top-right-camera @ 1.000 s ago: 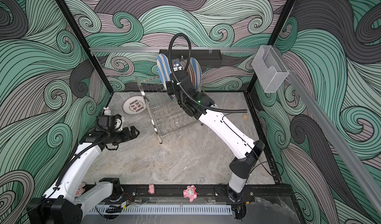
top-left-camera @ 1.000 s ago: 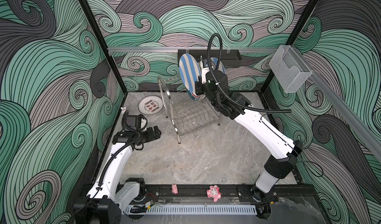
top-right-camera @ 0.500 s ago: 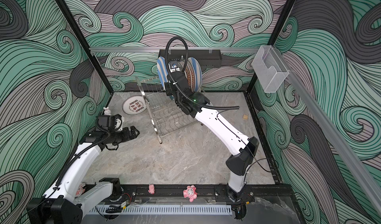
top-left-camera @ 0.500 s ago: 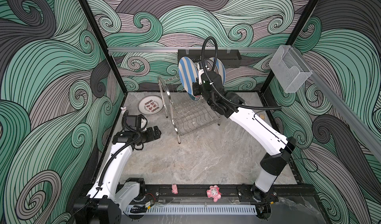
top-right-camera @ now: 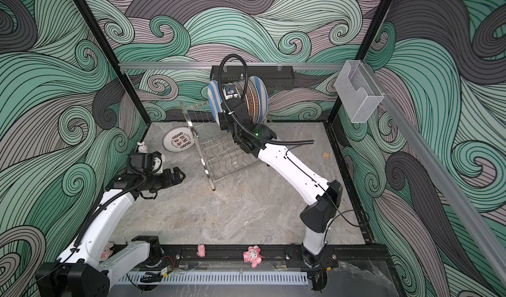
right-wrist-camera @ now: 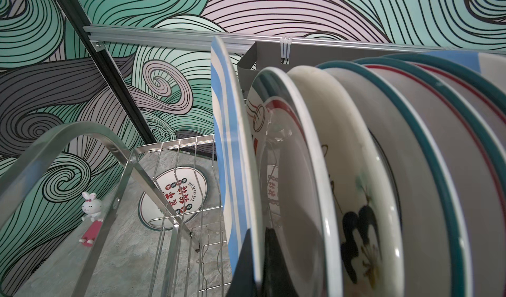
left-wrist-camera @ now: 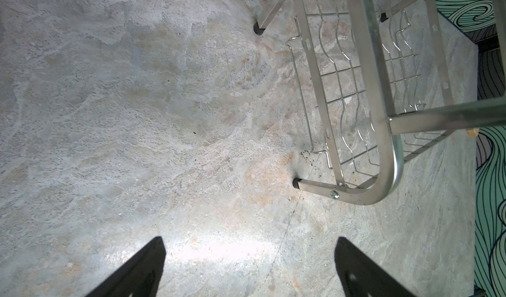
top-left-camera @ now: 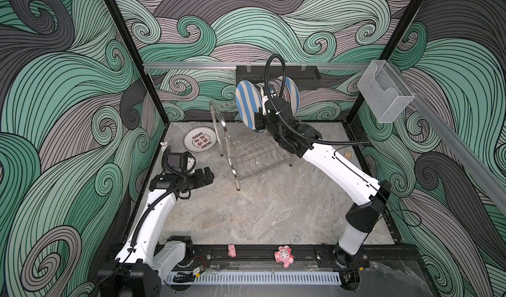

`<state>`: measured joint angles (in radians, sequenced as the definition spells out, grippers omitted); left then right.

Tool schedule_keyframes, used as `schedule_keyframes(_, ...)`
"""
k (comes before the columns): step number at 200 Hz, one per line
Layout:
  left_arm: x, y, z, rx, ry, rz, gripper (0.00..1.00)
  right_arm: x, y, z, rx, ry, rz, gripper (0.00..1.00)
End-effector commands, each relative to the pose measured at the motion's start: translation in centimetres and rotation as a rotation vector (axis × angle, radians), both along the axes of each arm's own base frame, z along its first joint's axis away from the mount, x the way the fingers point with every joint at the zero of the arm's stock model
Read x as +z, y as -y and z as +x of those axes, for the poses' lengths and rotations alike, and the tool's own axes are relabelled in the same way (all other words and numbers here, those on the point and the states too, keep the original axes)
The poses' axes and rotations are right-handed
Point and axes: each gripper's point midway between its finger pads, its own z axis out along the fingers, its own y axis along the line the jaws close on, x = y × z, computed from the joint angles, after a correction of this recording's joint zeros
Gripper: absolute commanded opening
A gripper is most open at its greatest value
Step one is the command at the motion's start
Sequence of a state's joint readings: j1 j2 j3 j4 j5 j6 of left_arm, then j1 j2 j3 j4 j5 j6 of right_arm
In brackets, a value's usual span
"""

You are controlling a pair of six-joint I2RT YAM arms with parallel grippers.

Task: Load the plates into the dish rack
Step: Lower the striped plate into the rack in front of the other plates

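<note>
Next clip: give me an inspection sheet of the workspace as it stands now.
Surface: marble-look tabletop, dark specks by one rack foot.
Job's things: dish rack stands upright; several racked plates stand on edge on its upper tier; blue-white striped plate upright at the row's end; characters plate lies flat on the table beside the rack.
Clutter: bunny figurine, two pink toys on the front rail, small wooden block.
Grippers: left gripper open over bare table; right gripper shut on the striped plate's rim.
Cables: black conduit loops above the right wrist, across the racked plates; no snag seen.
Surroundings: wave-pattern walls, black shelf, clear bin.
</note>
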<state>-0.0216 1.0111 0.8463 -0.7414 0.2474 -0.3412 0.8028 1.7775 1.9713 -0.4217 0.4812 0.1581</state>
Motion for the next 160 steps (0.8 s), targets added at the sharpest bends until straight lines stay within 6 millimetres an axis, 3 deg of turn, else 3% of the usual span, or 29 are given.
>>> schedule_keyframes(1, -0.2, -0.2, -0.1, -0.006, -0.009, 0.006, 0.99, 1.3, 1.1, 0.0, -0.020, 0.028, 0.037, 0.00)
schedule_keyframes(160, -0.2, -0.2, -0.1, -0.007, -0.008, 0.005, 0.98, 1.6, 1.2, -1.5, 0.036, 0.008, 0.012, 0.22)
